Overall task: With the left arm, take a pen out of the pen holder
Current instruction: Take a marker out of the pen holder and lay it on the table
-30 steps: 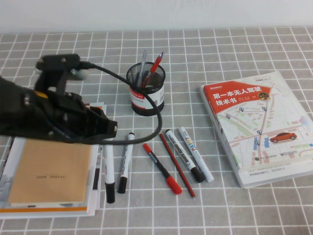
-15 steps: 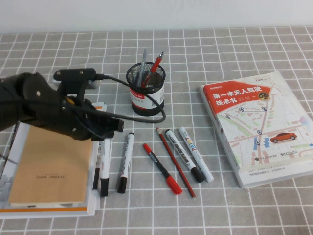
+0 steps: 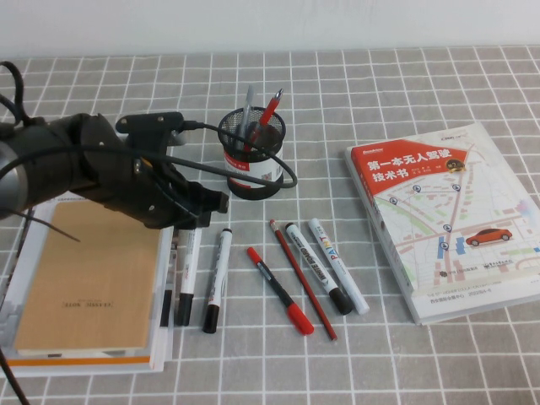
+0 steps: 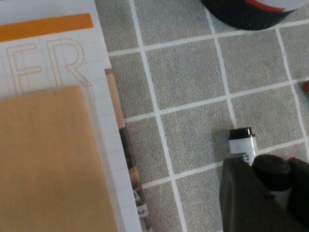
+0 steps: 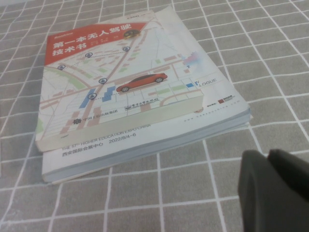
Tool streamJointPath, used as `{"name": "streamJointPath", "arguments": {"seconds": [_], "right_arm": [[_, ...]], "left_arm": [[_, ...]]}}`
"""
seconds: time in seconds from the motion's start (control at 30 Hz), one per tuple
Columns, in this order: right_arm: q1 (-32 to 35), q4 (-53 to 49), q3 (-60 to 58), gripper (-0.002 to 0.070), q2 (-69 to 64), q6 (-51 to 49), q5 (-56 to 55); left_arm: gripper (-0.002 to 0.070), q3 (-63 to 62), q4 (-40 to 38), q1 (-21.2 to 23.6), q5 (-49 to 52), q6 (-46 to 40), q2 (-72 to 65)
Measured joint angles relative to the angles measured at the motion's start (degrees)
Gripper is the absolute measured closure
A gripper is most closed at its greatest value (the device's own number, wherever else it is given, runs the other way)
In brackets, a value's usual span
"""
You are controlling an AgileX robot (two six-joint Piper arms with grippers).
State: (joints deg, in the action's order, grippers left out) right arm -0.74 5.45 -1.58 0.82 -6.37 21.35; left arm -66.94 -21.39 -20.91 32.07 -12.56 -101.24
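Biggest worry: the left arm's black cable (image 3: pixel 285 173) loops across the front of the pen holder (image 3: pixel 251 164), so a swing could drag or tip it. The left hand (image 3: pixel 213 205), low beside the holder over a white marker (image 3: pixel 187 268), could also scatter the loose pens (image 3: pixel 291 291), and I can't tell how wide it's set. The red pen (image 3: pixel 270 111) stands in the holder with bare worktop (image 3: pixel 354 93) behind it and toward the map book (image 3: pixel 447 219), a notebook stack (image 3: pixel 84 278) crowds the left, and the right hand (image 5: pixel 275 193) sits low by that book's corner, state unclear too.

Pen holder (image 3: pixel 251 139) is black metal mesh. The table (image 3: pixel 380 354) looks like matt grey cloth. The book (image 3: pixel 447 219) right of the holder has a glossy paper cover, and the notebook (image 3: pixel 89 278) left of it is matt brown paper. My left claw (image 3: pixel 213 203) is matt black plastic.
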Motion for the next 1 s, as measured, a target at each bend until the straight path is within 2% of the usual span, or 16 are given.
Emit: {"name": "streamJointPath", "arguments": {"seconds": [0.1,0.27,0.37,0.5,0.6,0.73,0.8,0.87,1.0], "right_arm": [[0.00,0.00,0.00,0.0689,0.00,0.00,0.00],[0.00,0.00,0.00,0.0689,0.00,0.00,0.00],[0.00,0.00,0.00,0.0689,0.00,0.00,0.00],[0.00,0.00,0.00,0.0689,0.00,0.00,0.00],[0.00,0.00,0.00,0.0689,0.00,0.00,0.00],[0.00,0.00,0.00,0.0689,0.00,0.00,0.00],[0.00,0.00,0.00,0.0689,0.00,0.00,0.00],[0.00,0.00,0.00,0.0689,0.00,0.00,0.00],[0.00,0.00,0.00,0.0689,0.00,0.00,0.00]], "left_arm": [[0.0491,-0.14,-0.10,0.00,-0.15,0.00,-0.08],[0.0295,-0.19,-0.29,0.00,-0.25,0.21,-0.08],[0.0253,-0.19,-0.43,0.00,-0.46,0.21,-0.08],[0.0242,-0.19,-0.43,0.00,-0.46,0.21,0.34],[0.0291,-0.19,0.21,0.00,-0.72,0.21,2.88],[0.0523,-0.04,1.16,0.55,-1.92,0.34,10.15],[0.0611,0.79,1.16,1.66,-3.18,0.34,14.22],[0.0648,2.61,1.16,3.14,-4.09,0.22,18.88],[0.0669,9.13,1.06,5.14,-5.31,-2.46,27.26]]}}
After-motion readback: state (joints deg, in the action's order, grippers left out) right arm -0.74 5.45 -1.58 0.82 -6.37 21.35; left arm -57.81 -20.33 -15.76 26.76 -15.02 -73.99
